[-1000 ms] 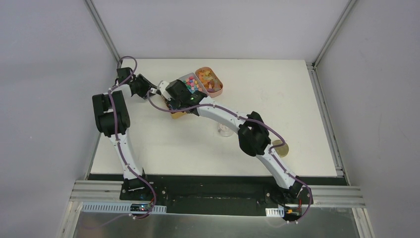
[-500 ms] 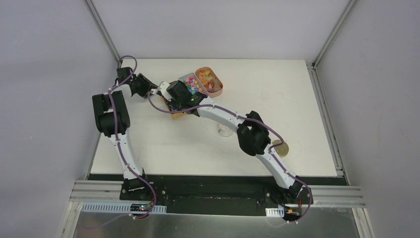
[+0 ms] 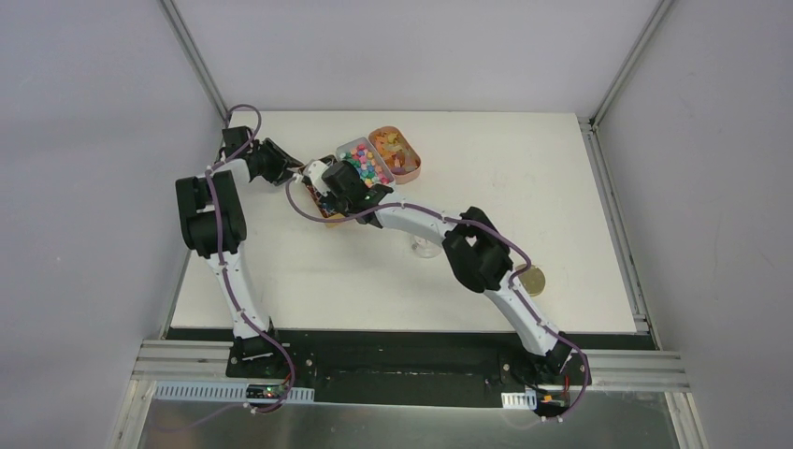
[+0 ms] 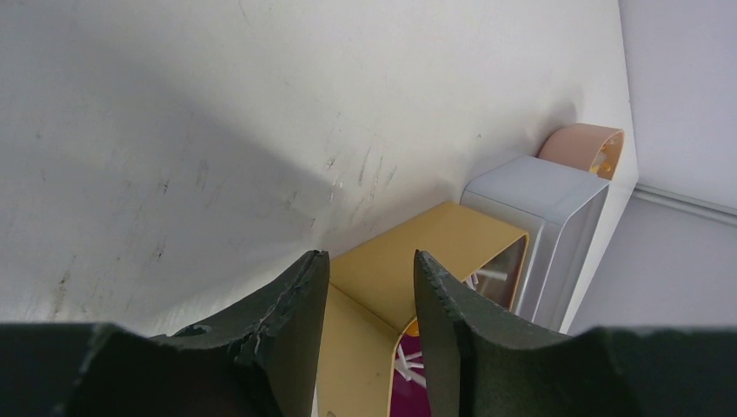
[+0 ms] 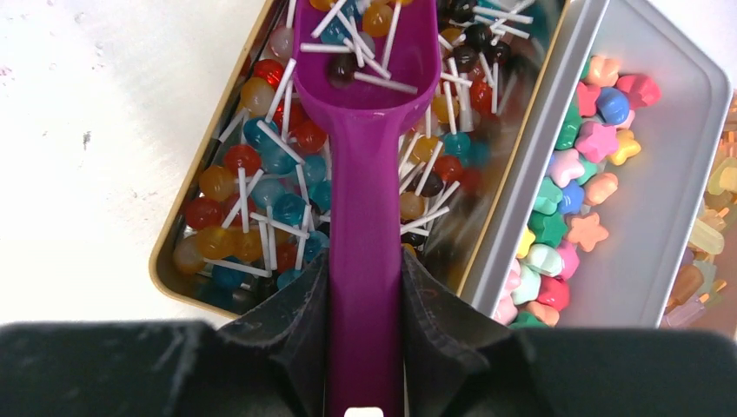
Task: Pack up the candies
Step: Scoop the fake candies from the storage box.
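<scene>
The candies (image 5: 235, 187) are small round sweets on white sticks in red, blue, orange and dark colours. They fill a gold tin (image 5: 165, 261). My right gripper (image 5: 365, 287) is shut on the handle of a purple scoop (image 5: 365, 174). The scoop's bowl lies among the candies with a few in it. In the top view the right gripper (image 3: 341, 187) hangs over the gold tin (image 3: 323, 213). My left gripper (image 4: 369, 269) has its fingers on either side of the gold tin's (image 4: 417, 252) near corner, closed on it. From above, the left gripper (image 3: 297, 174) sits at the tin's left end.
A grey tin (image 5: 669, 217) of star and heart shaped sweets touches the gold tin's right side. A pink tin (image 3: 411, 168) stands beyond it. A clear cup (image 3: 425, 248) and a round gold lid (image 3: 530, 279) lie under the right arm.
My right wrist has turned and shifted slightly right and lower over the gold tin with the scoop. The left gripper has edged a little toward the tin.
</scene>
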Available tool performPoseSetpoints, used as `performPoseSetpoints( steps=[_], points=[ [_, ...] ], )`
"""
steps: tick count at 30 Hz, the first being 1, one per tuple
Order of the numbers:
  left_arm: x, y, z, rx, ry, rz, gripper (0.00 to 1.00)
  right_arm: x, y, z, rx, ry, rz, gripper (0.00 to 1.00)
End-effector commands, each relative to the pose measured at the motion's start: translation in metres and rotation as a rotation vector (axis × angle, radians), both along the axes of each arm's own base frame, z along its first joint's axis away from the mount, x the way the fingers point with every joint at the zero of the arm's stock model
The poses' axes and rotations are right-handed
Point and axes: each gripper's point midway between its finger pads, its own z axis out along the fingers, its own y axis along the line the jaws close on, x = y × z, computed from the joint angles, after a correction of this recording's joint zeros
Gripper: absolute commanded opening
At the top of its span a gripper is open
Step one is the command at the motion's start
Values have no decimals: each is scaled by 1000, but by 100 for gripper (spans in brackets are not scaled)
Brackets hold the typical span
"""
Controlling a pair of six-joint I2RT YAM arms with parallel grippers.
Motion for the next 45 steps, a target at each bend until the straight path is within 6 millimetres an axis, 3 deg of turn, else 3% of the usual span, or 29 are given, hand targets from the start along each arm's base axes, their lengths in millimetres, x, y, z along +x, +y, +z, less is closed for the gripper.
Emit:
performPoseSetpoints(
  steps=[1, 20, 28, 33, 37, 45],
  points=[
    [4, -8, 3, -19, -19, -22, 42, -16, 3, 10, 61, 53, 32, 0],
    [23, 25, 16, 18, -57, 34, 46, -14, -14, 29, 134, 40, -11, 0],
    [20, 28, 16, 47, -51, 19, 55, -14, -18, 36, 197, 12, -38, 0],
    [19, 29, 28, 63, -61, 12, 60, -11, -21, 43, 235, -13, -57, 0],
    [17, 32, 39, 89, -68, 20, 60, -6, -24, 41, 259, -7, -69, 0],
    [6, 29, 30, 78, -35, 25, 57, 9, -21, 39, 293, -5, -47, 0]
  ],
)
